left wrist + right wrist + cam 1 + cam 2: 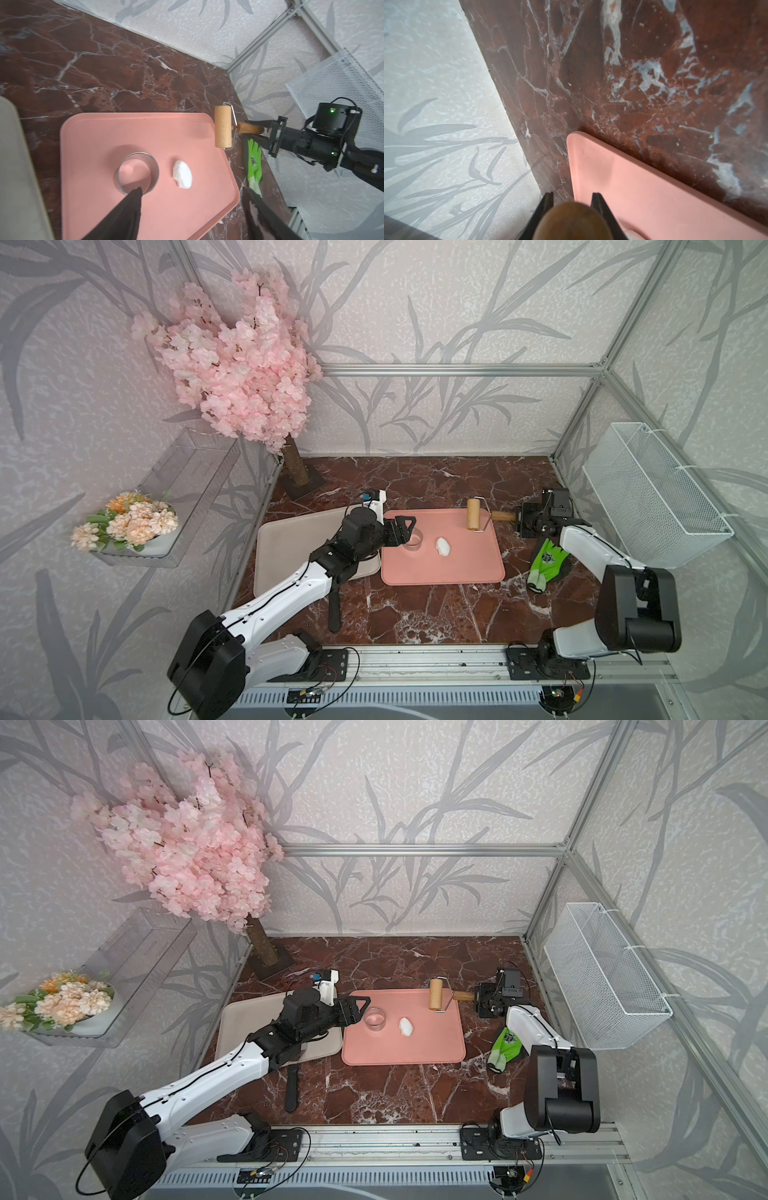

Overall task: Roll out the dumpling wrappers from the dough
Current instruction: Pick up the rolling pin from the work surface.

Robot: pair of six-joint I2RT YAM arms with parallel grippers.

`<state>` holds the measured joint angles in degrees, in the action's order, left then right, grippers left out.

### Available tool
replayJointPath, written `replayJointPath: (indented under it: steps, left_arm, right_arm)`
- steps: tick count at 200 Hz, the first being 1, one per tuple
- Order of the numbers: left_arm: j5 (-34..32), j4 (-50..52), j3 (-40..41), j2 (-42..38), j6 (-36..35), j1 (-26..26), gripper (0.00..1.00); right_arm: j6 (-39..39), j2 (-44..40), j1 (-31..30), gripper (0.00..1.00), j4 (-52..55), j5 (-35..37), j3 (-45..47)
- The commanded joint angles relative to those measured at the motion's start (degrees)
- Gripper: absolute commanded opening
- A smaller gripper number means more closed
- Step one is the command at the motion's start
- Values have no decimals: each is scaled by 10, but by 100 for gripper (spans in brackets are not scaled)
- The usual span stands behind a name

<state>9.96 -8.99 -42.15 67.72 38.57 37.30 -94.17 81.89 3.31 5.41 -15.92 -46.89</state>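
Observation:
An egg-sized white lump of dough (pixel 443 546) (pixel 406 1026) (pixel 182 174) lies in the middle of the pink mat (pixel 440 570) (pixel 170 207). A shiny metal ring (pixel 412 540) (pixel 136 173) stands just left of it. My left gripper (pixel 405 531) (pixel 192 190) hovers open at the ring, one fingertip (pixel 137 192) over its near rim. The tan wooden roller (pixel 473 513) (pixel 223 126) hangs over the mat's far right corner. My right gripper (pixel 519 519) (pixel 572 197) is shut on the roller's handle (pixel 571 220). The dumpling wrappers are out of view.
A beige tray (pixel 291 547) lies left of the mat under my left arm. A green glove (pixel 546 562) lies right of the mat by my right arm. A black tool (pixel 333 610) lies near the front. A blossom tree trunk (pixel 296 466) stands back left.

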Motion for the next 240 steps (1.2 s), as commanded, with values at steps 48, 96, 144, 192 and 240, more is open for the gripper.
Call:
replayJointPath:
  steps: [48, 96, 144, 192, 240]
  left_arm:
    - [36, -220, -11, 83, -4, 70, 67]
    - [-3, -355, -11, 156, 17, 102, 62]
    - [-23, -470, -15, 203, 26, 109, 61]
    - [-35, -515, -33, 234, 19, 113, 58]
    - [-51, -537, -60, 256, 0, 118, 51]
  right_arm:
    - [-156, -90, -78, 5, -250, 101, 90]
    - [-204, -92, -139, 2, -371, 156, 102]
    - [-210, -112, -169, 2, -405, 156, 100]
    - [-225, -132, -194, 1, -430, 156, 105]
    - [-233, -145, -215, 1, -440, 154, 97]
